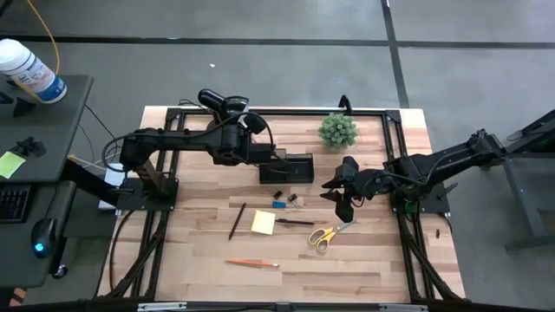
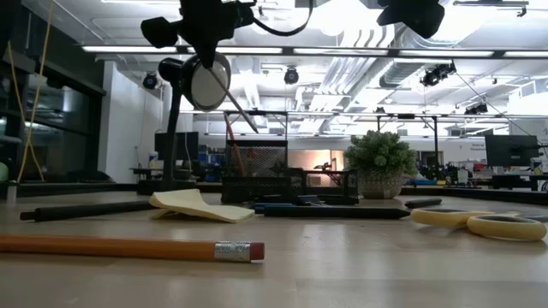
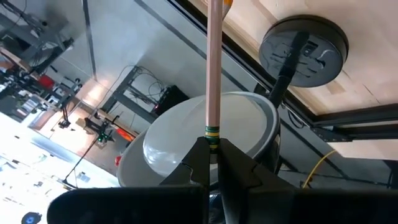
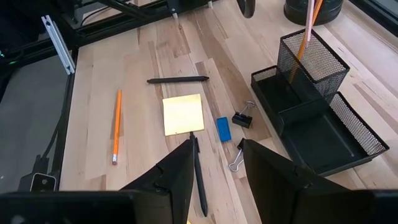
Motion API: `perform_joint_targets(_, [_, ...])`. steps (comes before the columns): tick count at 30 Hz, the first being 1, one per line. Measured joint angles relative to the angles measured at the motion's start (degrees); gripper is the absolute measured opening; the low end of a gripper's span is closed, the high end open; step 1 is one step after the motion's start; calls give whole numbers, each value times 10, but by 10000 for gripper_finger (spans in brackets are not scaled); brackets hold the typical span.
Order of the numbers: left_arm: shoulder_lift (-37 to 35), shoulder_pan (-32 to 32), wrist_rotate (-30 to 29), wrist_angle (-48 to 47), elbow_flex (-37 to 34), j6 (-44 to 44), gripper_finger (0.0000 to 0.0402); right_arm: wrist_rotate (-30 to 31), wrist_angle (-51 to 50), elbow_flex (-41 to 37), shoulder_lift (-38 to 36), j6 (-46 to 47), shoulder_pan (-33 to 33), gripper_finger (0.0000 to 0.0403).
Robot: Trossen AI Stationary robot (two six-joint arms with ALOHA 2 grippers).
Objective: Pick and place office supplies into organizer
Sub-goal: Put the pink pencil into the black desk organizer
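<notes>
1. High view: your left gripper [image 1: 276,157] sits over the tall cup end of the black wire-mesh desk organizer [image 1: 299,170], which lies along the far middle of the pale wooden table [image 1: 199,277]. Your right gripper [image 1: 340,192] hangs just right of the loose supplies, between the organizer and the yellow-handled scissors [image 1: 326,235]. The square yellow sticky-note pad [image 1: 264,223], small blue block [image 1: 278,204], black binder clip [image 1: 294,199] and thin black pen [image 1: 296,223] all lie near it; the orange pencil [image 1: 252,263] and dark pencil [image 1: 236,220] lie farther toward the left arm's side. The small green potted plant [image 1: 337,130] stands just behind the right gripper.

2. Low view: both grippers hang above the table and nothing here shows their jaws. The organizer sits mid-table behind the sticky-note pad.

3. Left wrist view: your left gripper [image 3: 211,163] is clamped tight on a pink-shafted pencil [image 3: 214,68] at its green band, the shaft running straight away from the fingers. Behind it are the black desk lamp's round shade [image 3: 186,146] and its round base [image 3: 303,50].

4. Right wrist view: your right gripper [image 4: 214,163] stands partly open and empty. The black pen lies directly between and below the fingers, its long axis running away from the camera, roughly in line with the gap. I'd judge this arm the nearer for it. There is bare wood either side, the pad and blue block just beyond its far end, and a silver clip [image 4: 235,164] close beside the right finger.
</notes>
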Motion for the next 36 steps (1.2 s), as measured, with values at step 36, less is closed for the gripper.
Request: perform_joint_targets(36, [46, 0, -8, -18, 0, -134, 0, 0, 0, 0, 0, 0, 0, 138])
